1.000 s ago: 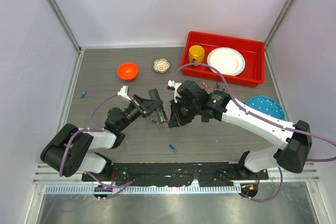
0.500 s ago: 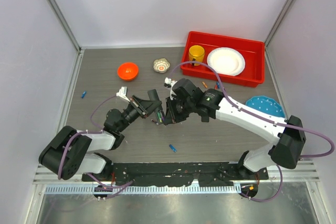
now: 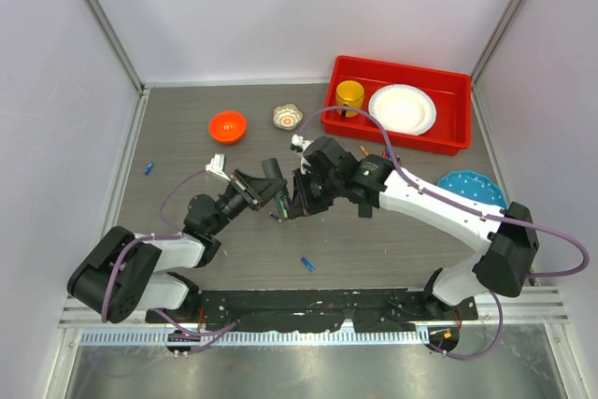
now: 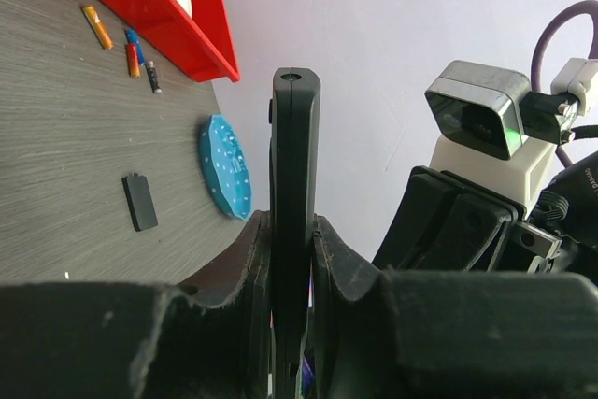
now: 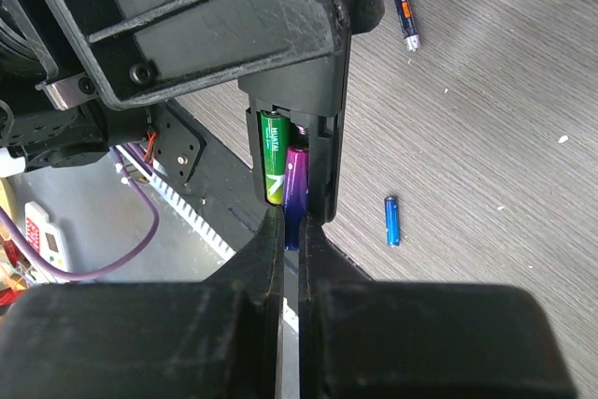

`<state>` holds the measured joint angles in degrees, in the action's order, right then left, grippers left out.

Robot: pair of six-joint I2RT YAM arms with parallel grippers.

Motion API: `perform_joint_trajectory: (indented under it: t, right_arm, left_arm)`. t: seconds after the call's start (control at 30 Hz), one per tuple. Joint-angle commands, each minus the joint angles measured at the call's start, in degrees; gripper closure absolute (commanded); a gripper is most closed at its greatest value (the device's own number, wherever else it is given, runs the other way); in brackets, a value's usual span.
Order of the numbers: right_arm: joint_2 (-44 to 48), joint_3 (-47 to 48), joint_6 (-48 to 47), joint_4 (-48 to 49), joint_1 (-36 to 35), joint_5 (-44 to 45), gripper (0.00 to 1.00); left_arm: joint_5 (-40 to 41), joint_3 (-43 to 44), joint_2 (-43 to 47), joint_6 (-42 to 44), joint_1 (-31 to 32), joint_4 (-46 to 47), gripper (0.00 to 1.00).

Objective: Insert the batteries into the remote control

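Looking down from above, my left gripper [image 3: 277, 195] and my right gripper [image 3: 297, 205] meet tip to tip at mid-table; what sits between them is too hidden to tell from here. One blue battery [image 3: 306, 263] lies on the table [image 3: 187, 137] toward six o'clock of them, and the red tray [image 3: 439, 145] sits off toward two o'clock. From my left wrist, my fingers [image 4: 245, 263] are clamped on both flat faces of the remote [image 4: 295, 156], which stands on edge and points to twelve o'clock. A few loose batteries [image 4: 131, 55] lie by the tray at ten o'clock, and a small black rectangle [image 4: 140, 201] rests flat on the table at nine o'clock. From my right wrist, my fingertips [image 5: 269, 235] are nipped onto the lower end of a purple battery [image 5: 296, 179] in the remote's open slot, with a green battery [image 5: 273, 167] lying alongside at its nine o'clock side. An orange-and-black battery [image 5: 406, 18] lies on the table at one o'clock.
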<state>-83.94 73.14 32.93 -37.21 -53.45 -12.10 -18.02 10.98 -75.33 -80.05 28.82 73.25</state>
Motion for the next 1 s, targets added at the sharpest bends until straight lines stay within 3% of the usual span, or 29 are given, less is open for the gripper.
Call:
perform_joint_trajectory:
  t: [0.0,0.63,0.83,0.97]
  right_arm:
    - [-1.05,2.79,0.30,1.88,0.45,1.64,0.99]
    - [-3.42,4.02,0.21,1.18,1.07,5.33,0.99]
    - [-3.69,4.02,-0.67,-0.32,1.07,5.77,0.86]
    - [-3.77,3.94,-1.02,-1.02,1.07,5.42,0.83]
  left_arm:
    - [-0.61,0.18,2.38,-0.10,0.36,15.16,1.00]
    - [-0.09,0.09,3.26,-0.63,1.06,15.16,1.00]
    - [0.44,0.09,3.17,-0.63,1.06,15.16,1.00]
    - [0.70,0.35,3.08,-0.63,1.06,15.16,1.00]
